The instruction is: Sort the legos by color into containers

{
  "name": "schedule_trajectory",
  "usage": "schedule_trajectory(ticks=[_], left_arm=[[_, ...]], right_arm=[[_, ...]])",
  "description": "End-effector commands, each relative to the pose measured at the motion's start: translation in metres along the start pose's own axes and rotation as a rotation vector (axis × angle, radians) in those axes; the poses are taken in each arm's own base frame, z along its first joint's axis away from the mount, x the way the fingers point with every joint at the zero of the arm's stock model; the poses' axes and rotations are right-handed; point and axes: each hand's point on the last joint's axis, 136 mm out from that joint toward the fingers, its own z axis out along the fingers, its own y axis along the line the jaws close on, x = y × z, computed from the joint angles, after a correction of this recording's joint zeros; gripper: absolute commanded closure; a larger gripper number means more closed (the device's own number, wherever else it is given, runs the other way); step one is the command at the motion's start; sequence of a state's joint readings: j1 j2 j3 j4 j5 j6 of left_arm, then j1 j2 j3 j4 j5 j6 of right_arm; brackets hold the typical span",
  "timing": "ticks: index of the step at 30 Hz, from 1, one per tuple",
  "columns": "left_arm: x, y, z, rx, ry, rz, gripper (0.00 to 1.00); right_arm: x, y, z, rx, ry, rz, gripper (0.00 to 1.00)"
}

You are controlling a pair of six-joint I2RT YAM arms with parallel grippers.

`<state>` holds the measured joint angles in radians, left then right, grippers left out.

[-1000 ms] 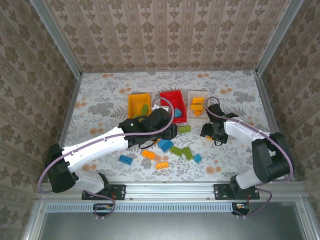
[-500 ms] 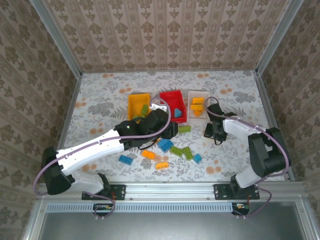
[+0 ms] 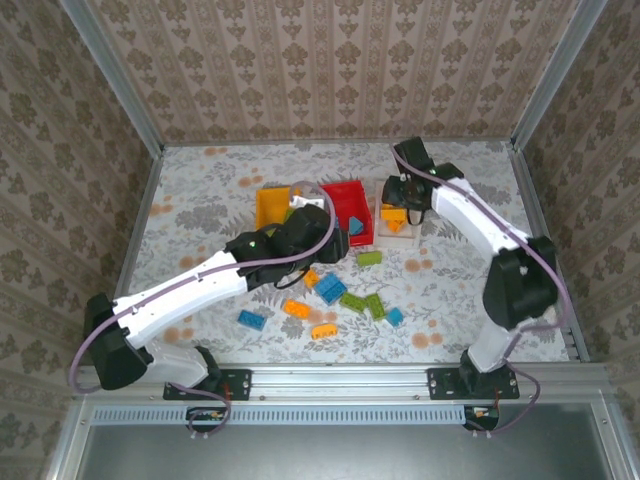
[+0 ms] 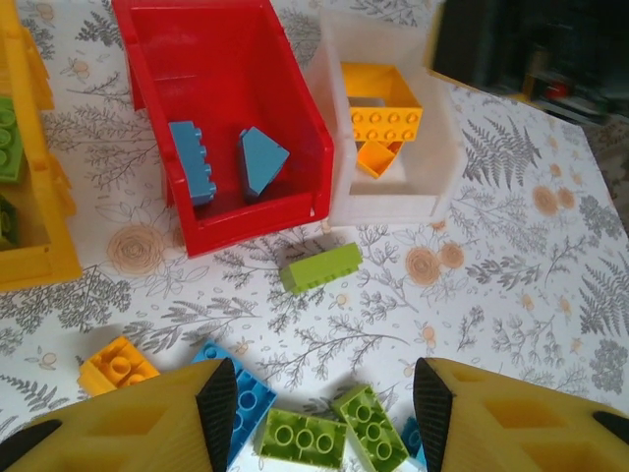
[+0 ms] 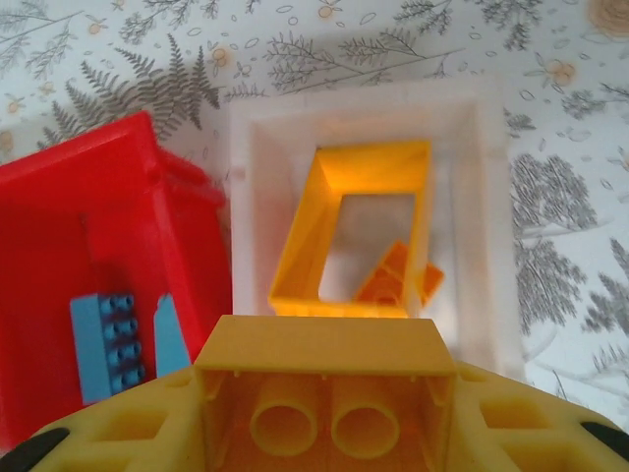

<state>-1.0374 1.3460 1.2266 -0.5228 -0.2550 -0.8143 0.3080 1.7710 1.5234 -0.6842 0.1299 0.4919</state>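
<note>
The right gripper (image 5: 324, 425) clutches an orange studded plastic brick (image 5: 324, 344) above the white rectangular plastic bin (image 5: 486, 226). The left gripper (image 4: 324, 398) hangs, jaws apart and holding nothing, over a green studded plastic brick (image 4: 300, 438) near the red plastic bin (image 4: 197, 59).

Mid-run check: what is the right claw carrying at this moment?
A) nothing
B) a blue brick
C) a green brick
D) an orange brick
D: in the right wrist view the right claw grips an orange brick, its hollow underside facing the camera, above the white bin.
</note>
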Motion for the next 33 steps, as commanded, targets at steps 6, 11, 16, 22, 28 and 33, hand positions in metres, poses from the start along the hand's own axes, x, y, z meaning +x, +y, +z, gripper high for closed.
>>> schedule_trajectory(ticks=[6,11,16,22,28,33], left_arm=[[-0.012,-0.012,0.003,0.044,-0.008,0.005,0.46],[-0.006,-0.009,0.005,0.039,0.006,-0.004,0.47],[-0.004,-0.007,0.006,0.033,0.011,-0.005,0.47],[0.0,-0.002,0.008,0.01,0.03,-0.009,0.46],[0.023,0.02,0.014,-0.066,0.093,-0.028,0.46],[0.056,0.079,-0.003,-0.276,0.15,-0.148,0.44]], right_arm=[[-0.007,-0.01,0.052,0.07,0.159,-0.025,0.51],[-0.005,-0.017,0.067,0.101,0.202,-0.021,0.45],[-0.007,-0.016,0.067,0.092,0.2,-0.017,0.37],[-0.016,-0.009,0.049,0.071,0.159,-0.02,0.34],[-0.036,0.019,-0.004,-0.017,0.018,-0.075,0.39],[-0.028,0.044,-0.059,-0.107,-0.091,-0.162,0.4]])
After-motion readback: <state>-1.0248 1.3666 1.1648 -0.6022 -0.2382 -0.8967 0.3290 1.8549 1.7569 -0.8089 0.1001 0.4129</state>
